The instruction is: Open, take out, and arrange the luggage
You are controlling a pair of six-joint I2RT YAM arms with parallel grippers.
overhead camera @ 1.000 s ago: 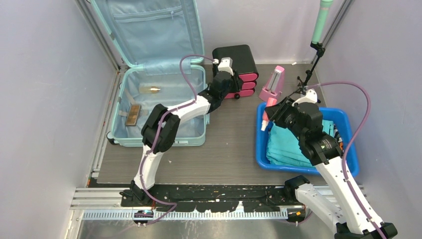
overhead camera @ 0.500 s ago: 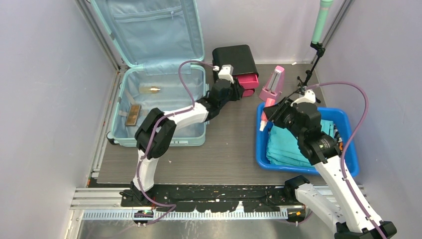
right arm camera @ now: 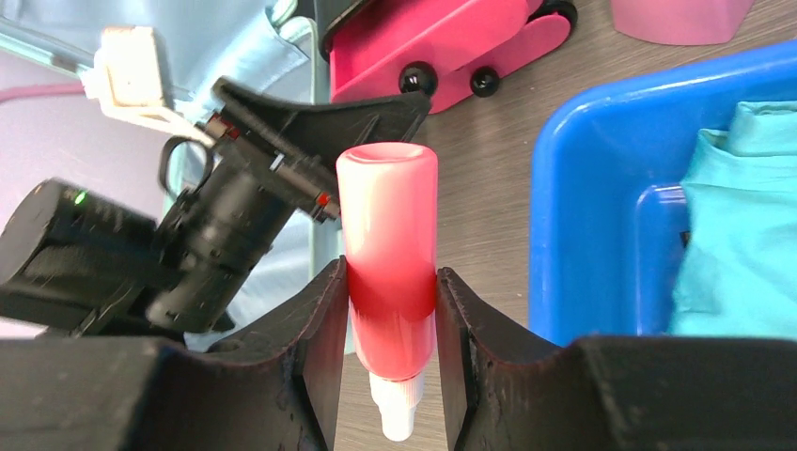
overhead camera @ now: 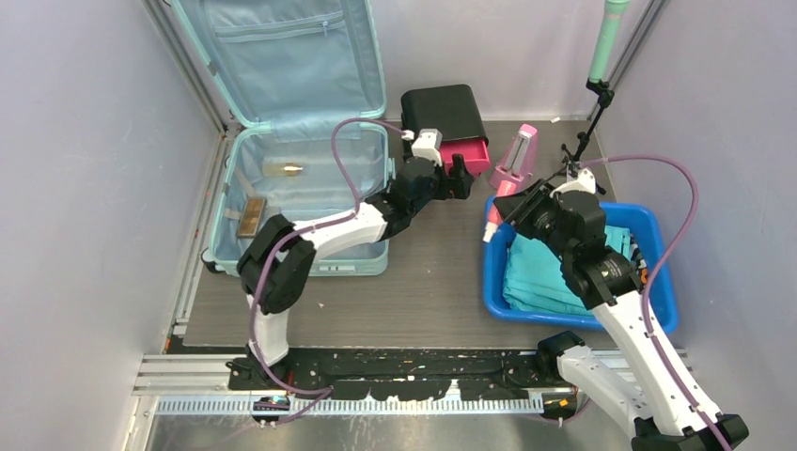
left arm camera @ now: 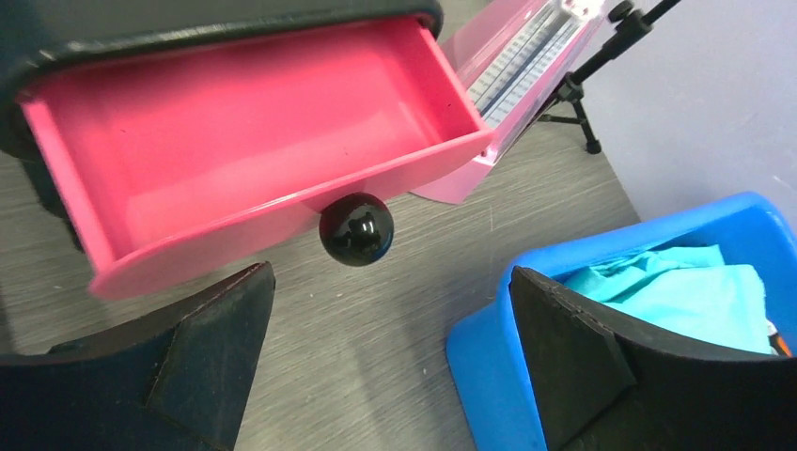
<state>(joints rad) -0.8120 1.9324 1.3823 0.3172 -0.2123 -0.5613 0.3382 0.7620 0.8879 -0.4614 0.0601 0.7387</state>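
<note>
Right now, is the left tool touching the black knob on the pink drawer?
Apart. The left wrist view shows the left tool open wide, with bare table between its fingers and the black knob.

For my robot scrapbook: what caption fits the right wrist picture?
Right end effector grips a pink bottle, white cap pointing down, next to the blue tub.

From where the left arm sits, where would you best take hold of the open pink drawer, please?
Probably the round black knob sticking out of the pink drawer's curved front: approach from the front, jaws either side of the ball.
</note>
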